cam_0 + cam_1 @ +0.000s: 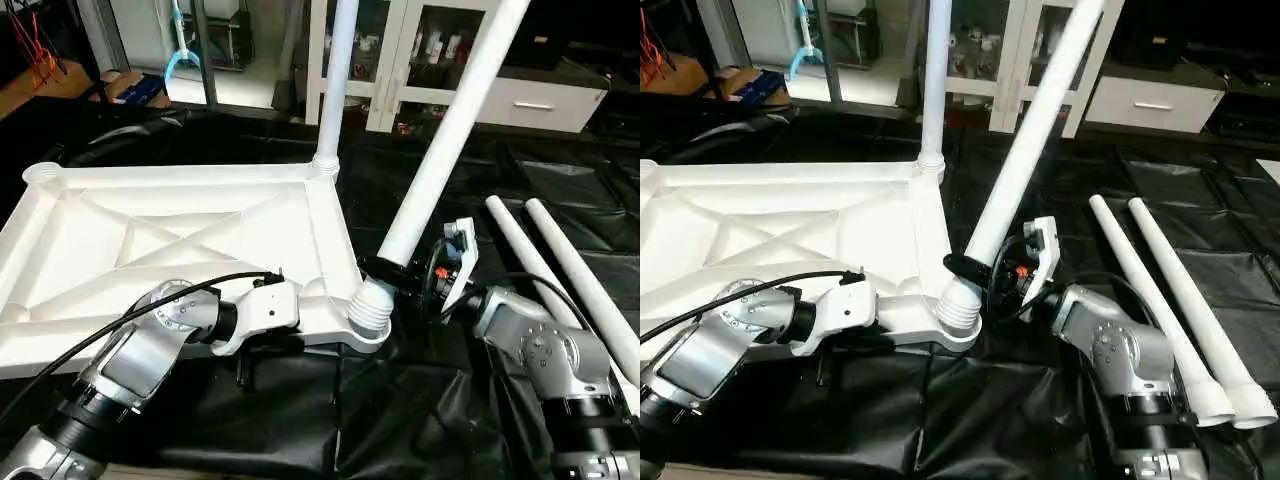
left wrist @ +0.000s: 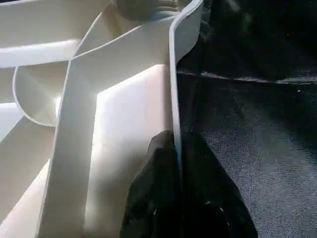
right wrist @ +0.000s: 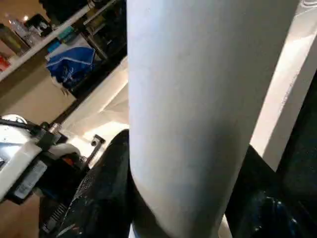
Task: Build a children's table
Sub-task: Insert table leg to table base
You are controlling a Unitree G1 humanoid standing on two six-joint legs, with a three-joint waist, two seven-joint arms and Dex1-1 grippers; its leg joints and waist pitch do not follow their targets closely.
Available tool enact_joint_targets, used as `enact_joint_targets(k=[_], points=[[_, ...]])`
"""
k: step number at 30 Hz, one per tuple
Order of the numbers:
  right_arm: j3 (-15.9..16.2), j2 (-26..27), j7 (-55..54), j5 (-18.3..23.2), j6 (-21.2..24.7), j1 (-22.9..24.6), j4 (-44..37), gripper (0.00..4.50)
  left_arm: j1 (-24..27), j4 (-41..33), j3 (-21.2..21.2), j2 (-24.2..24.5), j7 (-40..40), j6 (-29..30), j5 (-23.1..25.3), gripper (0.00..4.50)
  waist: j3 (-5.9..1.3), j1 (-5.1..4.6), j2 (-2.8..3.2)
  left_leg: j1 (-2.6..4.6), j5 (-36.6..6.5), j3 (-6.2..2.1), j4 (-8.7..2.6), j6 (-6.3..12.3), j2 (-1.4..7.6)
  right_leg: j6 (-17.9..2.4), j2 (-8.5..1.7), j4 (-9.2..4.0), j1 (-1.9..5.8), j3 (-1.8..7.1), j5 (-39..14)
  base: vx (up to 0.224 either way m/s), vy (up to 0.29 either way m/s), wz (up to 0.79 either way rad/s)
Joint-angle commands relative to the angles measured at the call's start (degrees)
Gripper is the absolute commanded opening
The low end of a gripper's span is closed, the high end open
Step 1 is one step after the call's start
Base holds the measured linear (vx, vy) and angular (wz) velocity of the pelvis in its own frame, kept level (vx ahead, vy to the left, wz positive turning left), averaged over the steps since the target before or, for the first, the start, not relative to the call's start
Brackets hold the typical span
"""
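Black sheeting, creased and glossy, covers the surface (image 1: pixel 450 420), and white glass-fronted cabinets (image 1: pixel 400 50) stand across the room behind it. At the left the tabletop (image 1: pixel 150 240) lies underside up, smooth white plastic with X-shaped ribs and rounded corner sockets. The left tool (image 2: pixel 176 198) reaches in slanting downward from the near side on a bent silver forearm, its black fingers pinched shut on the tabletop's thin near rim. One tapered white leg (image 1: pixel 337 80) stands upright in the far corner socket. A second leg (image 1: pixel 450 130) leans to the right out of the near corner socket, and the right tool (image 1: pixel 395 270) is closed around it just above the ribbed collar. Two spare legs (image 1: pixel 1180 300) lie side by side at the right.
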Motion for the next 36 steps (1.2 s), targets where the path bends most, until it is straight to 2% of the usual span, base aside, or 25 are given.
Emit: enact_joint_targets(k=[1,5,15,19,24,27,30,33,34,36], points=[[0.8,-1.4,1.4,-1.5,-0.9,-0.3,0.6,1.87,0.8,0.1,-0.8,-0.1,-0.8,-0.4,-1.8,0.06,-2.92,0.17,-0.74,0.60,-1.3,-0.89,-4.57,3.03,3.28,-15.1,-4.35,-3.91,1.69,2.09,1.9,0.000,0.000,0.00],[2.7,-2.9,2.9,-3.2,-1.5,-0.1,0.6,1.87,1.1,-0.3,-0.8,0.3,-1.1,-0.3,-1.8,0.06,-2.83,0.16,-1.04,0.58,-2.0,-0.83,-4.55,3.20,3.40,-15.1,-4.42,-4.00,1.67,2.11,0.8,0.000,0.000,0.00],[5.2,-3.3,2.6,-8.0,-5.0,-0.7,3.6,1.87,1.6,-1.1,-1.2,0.4,-1.6,0.3,-2.1,0.06,-2.75,0.24,-1.01,0.70,-2.2,-0.78,-4.58,2.93,3.42,-15.2,-4.37,-3.99,1.54,2.17,0.6,0.000,0.000,0.00],[8.5,-3.2,0.3,-13.3,-9.6,-1.0,5.4,1.87,1.8,-1.4,-1.4,0.6,-1.6,0.5,-2.1,0.06,-2.60,-0.01,-1.06,0.74,-4.3,-0.84,-4.75,1.89,3.48,-14.7,-4.37,-4.29,1.34,2.15,-2.3,0.000,0.000,0.00],[9.9,-3.3,-0.1,-15.9,-12.4,-0.5,5.9,1.87,1.9,-1.5,-1.3,0.5,-1.6,0.6,-1.9,0.06,-2.46,-0.45,-1.13,0.79,-8.6,-1.14,-5.22,-0.28,3.60,-13.3,-4.33,-4.79,1.13,2.21,-7.6,0.000,0.000,0.00],[9.7,-3.2,0.0,-15.7,-12.6,0.5,5.7,1.87,2.0,-1.7,-1.3,0.6,-1.7,0.8,-2.0,0.06,-2.47,-0.48,-1.23,0.95,-10.2,-1.19,-5.33,-0.88,3.62,-12.5,-4.30,-4.99,0.89,2.32,-8.9,0.000,0.000,0.00],[9.2,-3.1,0.1,-15.2,-13.1,1.8,6.3,1.87,2.0,-1.7,-1.4,0.6,-1.7,1.0,-2.0,0.06,-2.61,-0.45,-1.31,0.97,-10.1,-1.21,-5.33,-0.93,3.64,-12.5,-4.26,-4.91,0.86,2.34,-7.6,0.000,0.000,0.00],[7.7,-2.6,-0.6,-14.2,-13.8,3.6,6.9,1.87,2.1,-1.9,-1.4,0.7,-1.7,1.1,-2.1,0.06,-2.64,-0.41,-1.44,0.93,-10.0,-1.18,-5.35,-0.66,3.62,-12.7,-4.24,-4.86,0.86,2.32,-6.5,0.000,0.000,0.00],[6.3,-2.1,-1.7,-13.6,-15.3,5.0,7.5,1.87,2.2,-2.0,-1.4,0.6,-1.6,1.2,-2.2,0.06,-2.64,-0.36,-1.45,0.86,-10.1,-1.16,-5.35,-0.62,3.66,-12.7,-4.36,-4.92,0.88,2.42,-6.5,0.000,0.000,0.00],[6.0,-2.0,-1.9,-13.5,-15.8,5.3,7.6,1.87,2.1,-2.1,-1.4,0.6,-1.6,1.2,-2.2,0.06,-2.76,-0.35,-1.48,0.91,-9.9,-1.22,-5.42,-0.66,3.67,-12.7,-4.29,-4.88,0.89,2.36,-5.8,0.000,0.000,0.00]])
